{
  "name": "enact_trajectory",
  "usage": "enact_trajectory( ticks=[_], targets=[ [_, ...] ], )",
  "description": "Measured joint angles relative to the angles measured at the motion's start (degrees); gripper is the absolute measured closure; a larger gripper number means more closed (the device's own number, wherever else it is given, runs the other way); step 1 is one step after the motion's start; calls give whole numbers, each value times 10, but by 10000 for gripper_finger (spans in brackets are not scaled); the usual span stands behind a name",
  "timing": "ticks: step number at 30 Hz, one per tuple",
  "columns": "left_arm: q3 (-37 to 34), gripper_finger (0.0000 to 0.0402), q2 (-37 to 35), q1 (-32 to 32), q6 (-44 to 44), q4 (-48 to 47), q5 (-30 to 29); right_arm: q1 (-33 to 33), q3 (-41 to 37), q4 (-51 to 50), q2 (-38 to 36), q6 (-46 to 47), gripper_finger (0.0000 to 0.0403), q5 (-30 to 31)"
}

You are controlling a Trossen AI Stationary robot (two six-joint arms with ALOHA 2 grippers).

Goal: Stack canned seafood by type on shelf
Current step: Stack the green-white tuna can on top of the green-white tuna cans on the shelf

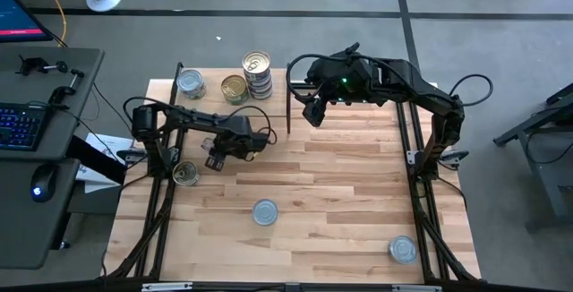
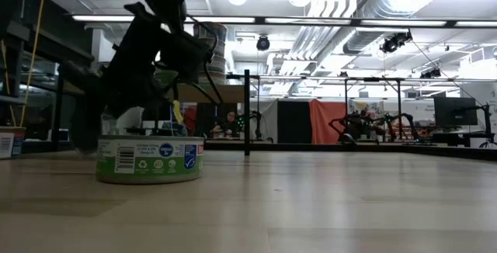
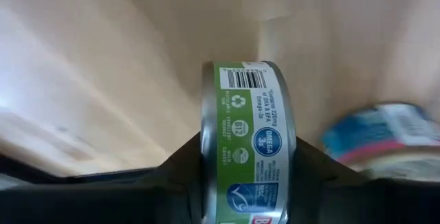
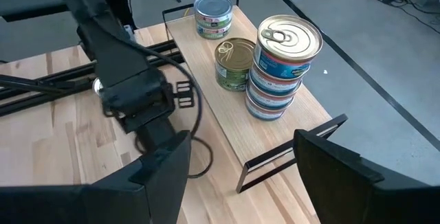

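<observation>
From above I see my left gripper (image 1: 218, 151) low over the table's left side, just beside a tin (image 1: 185, 174) near the left edge. The shelf (image 1: 235, 113) runs along the far edge, carrying a stack of tins (image 1: 258, 74), a single gold-topped tin (image 1: 235, 89) and a silver-topped tin (image 1: 190, 82). Two more tins wait on the table: one (image 1: 264, 212) toward the near middle, one (image 1: 403, 250) at the near right corner. My right gripper (image 1: 315, 111) hovers by the shelf's right end.

At table height, a green-labelled tin (image 2: 150, 158) sits on the wood with the arms dark above it.

The left wrist view shows the green tin (image 3: 249, 148) pinched between my two fingers (image 3: 182, 176), which press its flat faces.

In the right wrist view the right fingers (image 4: 340, 161) stand spread and empty over the shelf end.

I judge the pickup is in hand; next comes lifting and carrying this tin to the shelf, turning it flat first.
</observation>
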Motion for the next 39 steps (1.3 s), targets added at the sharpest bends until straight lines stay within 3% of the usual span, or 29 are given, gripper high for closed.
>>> enact_trajectory(
  ticks=[2, 5, 8, 10, 12, 14, 16, 18, 25, 29, 32, 33, 35, 39],
  targets=[
    [17, 282, -3, -15, -7, -31, 35, 0, 0, -2, 0, 0, 155, 0],
    [55, 282, -30, -39, -37, -62, 162, 0, 0, -2, 0, -3, 155, 0],
    [73, 282, -100, -69, -96, -9, 303, 0, 0, -6, 0, -5, 155, 0],
    [68, 282, -167, -90, -156, 58, 363, 0, 0, -11, 0, -13, 155, 0],
    [51, 282, -242, -114, -224, 139, 381, 0, 0, -16, 0, -19, 155, 0],
    [22, 282, -316, -140, -303, 233, 361, 0, 0, -20, 0, -19, 155, 0],
    [-20, 282, -390, -168, -389, 333, 302, 0, 0, -20, 0, -20, 155, 0],
    [-70, 282, -463, -200, -472, 419, 199, -1, 0, -21, 0, -27, 155, 0],
    [-269, 282, -645, -318, -683, 703, -301, -4, 0, -24, 0, -40, 155, 0],
    [-333, 282, -681, -346, -669, 896, -546, -9, 0, -24, 0, -40, 155, 0],
    [-334, 282, -691, -330, -561, 1001, -702, -13, 0, -24, 0, -40, 155, 0],
    [-330, 282, -693, -317, -519, 1028, -738, -14, 0, -24, 0, -40, 155, 0],
    [-327, 282, -705, -266, -457, 1065, -737, -16, 0, -24, 0, -40, 155, 0],
    [-331, 282, -720, -147, -528, 1081, -740, -19, 0, -21, 0, -39, 155, 0]
  ],
)
